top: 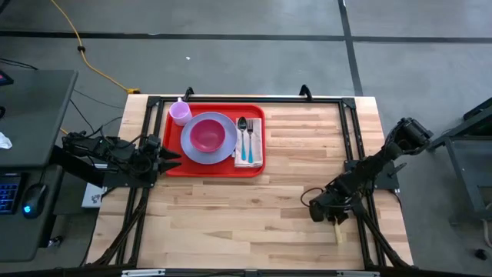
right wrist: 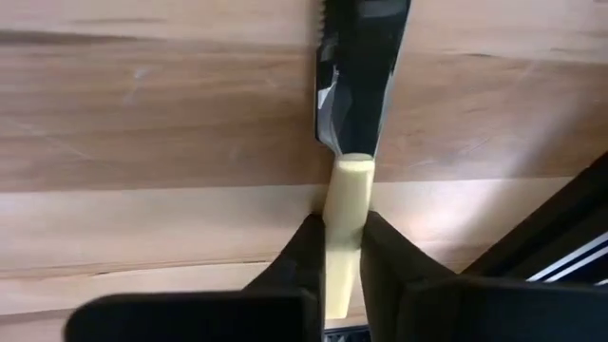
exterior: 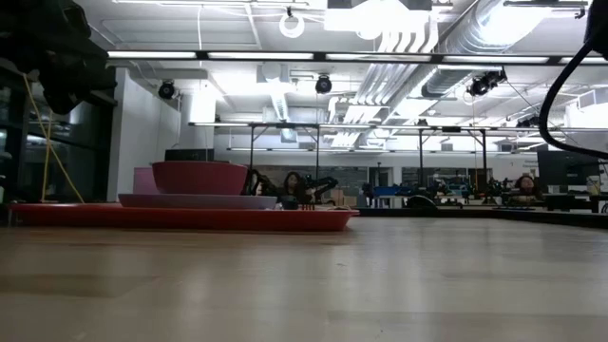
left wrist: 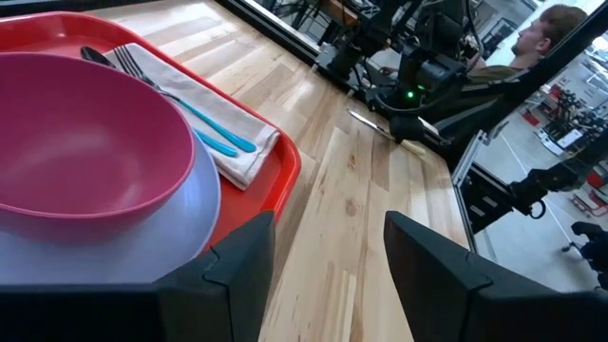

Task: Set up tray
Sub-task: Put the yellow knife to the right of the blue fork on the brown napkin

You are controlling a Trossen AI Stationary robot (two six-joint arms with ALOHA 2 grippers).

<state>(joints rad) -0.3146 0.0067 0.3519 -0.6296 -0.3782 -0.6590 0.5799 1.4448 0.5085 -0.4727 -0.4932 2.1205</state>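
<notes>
Gripping a cream-handled knife (right wrist: pixel 348 204), your right end effector (right wrist: pixel 337 252) sits low on the counter (top: pixel 307 192); left end effector (left wrist: pixel 328 261), fingers wide, is beside the tray (top: pixel 173 168).

A purple plate (top: pixel 200 148) has a pink bowl (top: pixel 207 135) on it. A small purple cup (top: pixel 180 112) stands just beside the plate. A spoon (top: pixel 242 131) and a fork (top: pixel 249 132) lie on a white napkin (top: pixel 249 152). A knife (right wrist: pixel 359 66) with a pale handle is held in the right gripper at the tabletop (top: pixel 292 200), far from them. A person (left wrist: pixel 541 33) sits in the room behind.
</notes>
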